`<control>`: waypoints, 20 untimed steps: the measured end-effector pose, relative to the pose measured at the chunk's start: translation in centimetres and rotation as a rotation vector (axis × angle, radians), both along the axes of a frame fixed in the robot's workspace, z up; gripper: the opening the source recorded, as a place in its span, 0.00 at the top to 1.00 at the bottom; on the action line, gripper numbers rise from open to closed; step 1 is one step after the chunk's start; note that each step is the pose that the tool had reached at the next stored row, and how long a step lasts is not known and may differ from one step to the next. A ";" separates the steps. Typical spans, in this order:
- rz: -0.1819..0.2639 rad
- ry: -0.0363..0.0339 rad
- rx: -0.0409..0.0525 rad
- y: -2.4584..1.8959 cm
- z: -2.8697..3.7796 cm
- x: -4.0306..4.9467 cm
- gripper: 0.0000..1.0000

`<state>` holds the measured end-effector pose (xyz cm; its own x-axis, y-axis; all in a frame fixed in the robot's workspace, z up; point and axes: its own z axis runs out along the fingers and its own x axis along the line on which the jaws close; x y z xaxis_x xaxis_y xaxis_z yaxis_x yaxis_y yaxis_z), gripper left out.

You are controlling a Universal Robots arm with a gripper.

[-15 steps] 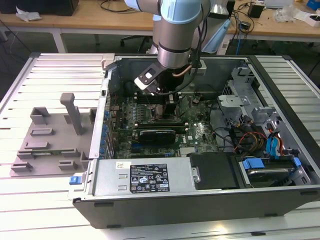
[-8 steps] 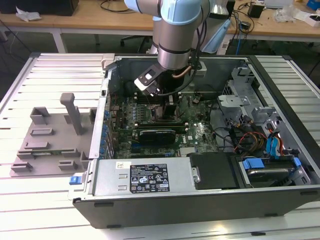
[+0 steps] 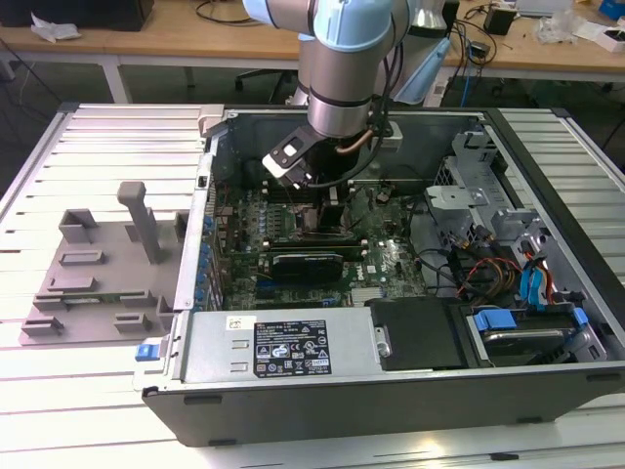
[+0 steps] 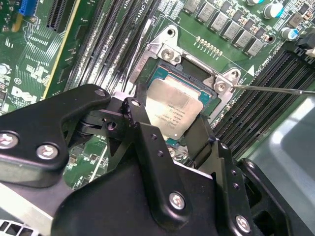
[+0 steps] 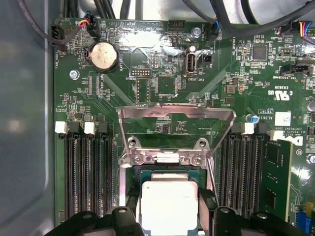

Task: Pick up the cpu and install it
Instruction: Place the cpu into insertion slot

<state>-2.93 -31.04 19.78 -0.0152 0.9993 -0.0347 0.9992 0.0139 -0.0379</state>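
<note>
- My tool (image 4: 166, 119) is down inside the open computer case (image 3: 391, 396), right over the motherboard's (image 5: 162, 88) socket.
- Its two black fingers (image 4: 132, 105) are closed against opposite edges of the cpu (image 4: 174, 105), gripping it; both wrist views show no gap between finger and chip.
- The cpu, silver top up, lies level within the socket opening (image 4: 194, 73). I cannot tell whether it is fully seated or a hair above the contacts.
- In the first wrist view, the cpu's (image 5: 170, 201) green edge shows just beyond the silver lid on the side toward the hinge.
- The socket's metal load plate (image 5: 177, 125) stands swung up and open past the chip, hinged at two screws.
- A thin retaining lever (image 4: 275, 90) sticks out beside the socket in the second wrist view.
- Banks of memory slots (image 5: 88, 172) flank the socket on both sides; one module (image 5: 275, 177) is fitted in the right-hand bank in the first wrist view.
- A coin cell battery (image 5: 103, 55) sits further up the board, well apart from the socket.
- In the exterior view, my arm (image 3: 347, 68) reaches down into the case from above.
- The case lies on its side on the slatted counter (image 3: 59, 401).
- A grey fixture tray (image 3: 98, 278) with an upright post (image 3: 146, 220) sits just beside the case, on the exterior view's left.
</note>
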 end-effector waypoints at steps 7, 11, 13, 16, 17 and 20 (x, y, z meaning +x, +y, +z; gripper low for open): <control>0.000 -0.0003 0.0004 0.01 -0.04 0.00 0.44; 0.000 -0.0001 0.0001 0.00 -0.04 0.00 0.38; 0.000 -0.0001 0.0001 0.00 -0.03 0.00 0.38; 0.000 -0.0003 0.0001 0.04 1.05 0.00 0.38; 0.000 -0.0004 0.0000 0.07 1.26 -0.01 0.38; 0.000 -0.0003 -0.0003 0.16 1.66 0.01 0.46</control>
